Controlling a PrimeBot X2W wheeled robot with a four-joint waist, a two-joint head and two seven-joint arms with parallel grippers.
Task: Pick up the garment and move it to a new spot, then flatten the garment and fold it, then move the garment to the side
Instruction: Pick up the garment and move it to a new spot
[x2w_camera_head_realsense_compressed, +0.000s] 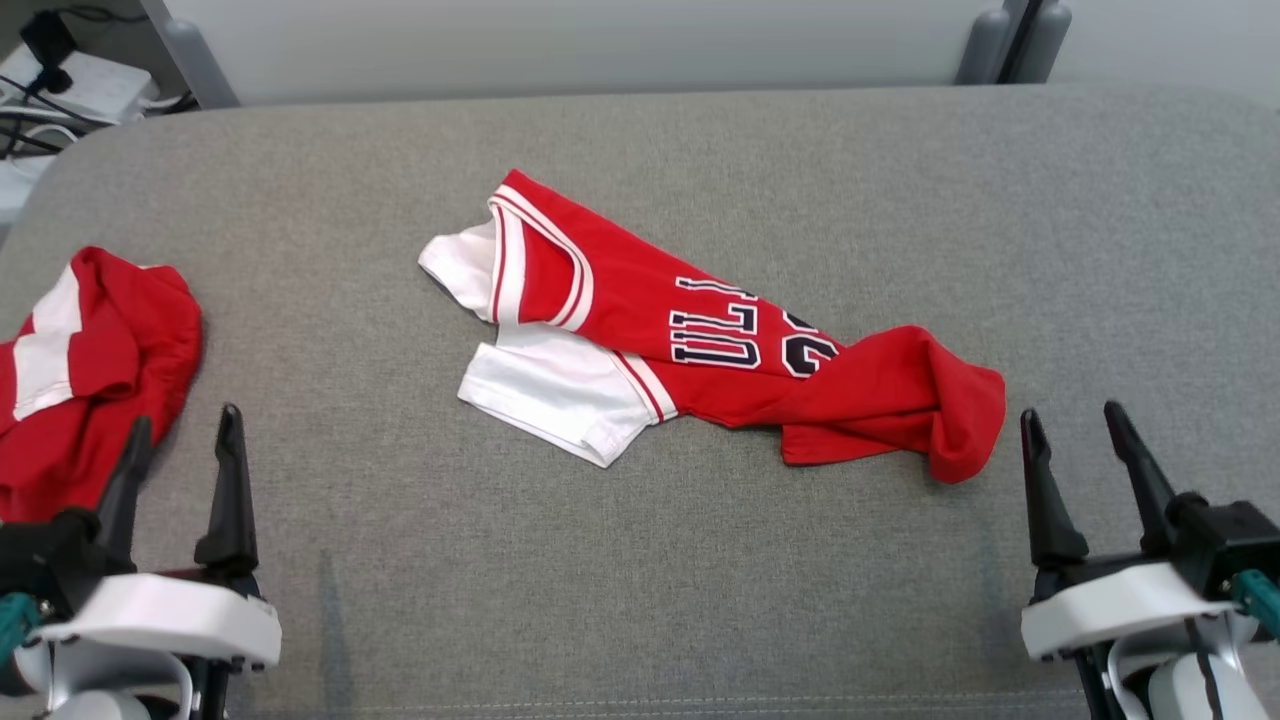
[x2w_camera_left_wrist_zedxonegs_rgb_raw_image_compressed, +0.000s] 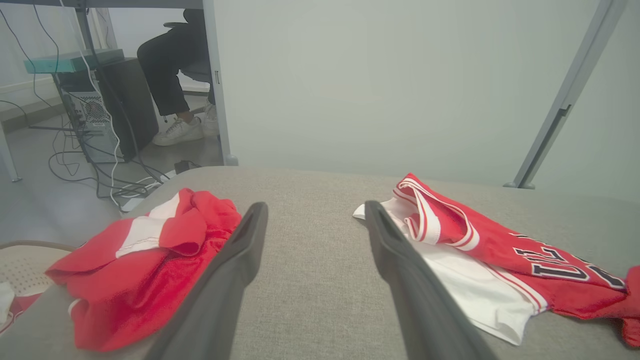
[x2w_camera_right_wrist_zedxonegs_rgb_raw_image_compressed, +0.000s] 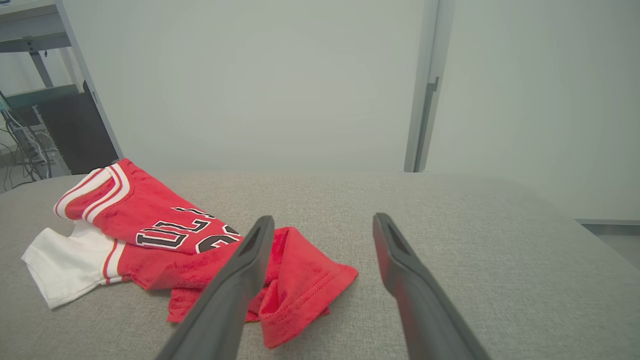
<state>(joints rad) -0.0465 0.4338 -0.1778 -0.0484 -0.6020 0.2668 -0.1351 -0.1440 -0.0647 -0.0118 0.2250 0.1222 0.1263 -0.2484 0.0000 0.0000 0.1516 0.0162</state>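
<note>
Crumpled red garment (x2w_camera_head_realsense_compressed: 620, 300) ahead, between left claw (x2w_camera_head_realsense_compressed: 185, 415) and right claw (x2w_camera_head_realsense_compressed: 1070, 408), untouched.

On the left claw (x2w_camera_head_realsense_compressed: 185, 415), two long black fingers (x2w_camera_head_realsense_compressed: 228, 480) taper to points, flared at the base, set on a glossy white housing (x2w_camera_head_realsense_compressed: 170, 618); teal part (x2w_camera_head_realsense_compressed: 12, 612) on its outer side. The right claw (x2w_camera_head_realsense_compressed: 1070, 410) matches: black block (x2w_camera_head_realsense_compressed: 1235, 535) behind the outer finger, white housing, teal part, pale grey wrist shell (x2w_camera_head_realsense_compressed: 1190, 692) beneath.

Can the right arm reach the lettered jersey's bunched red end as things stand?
Probably yes. The right gripper has its jaws open, and the jersey lies close to its left on the grey surface, nothing between them.
</note>
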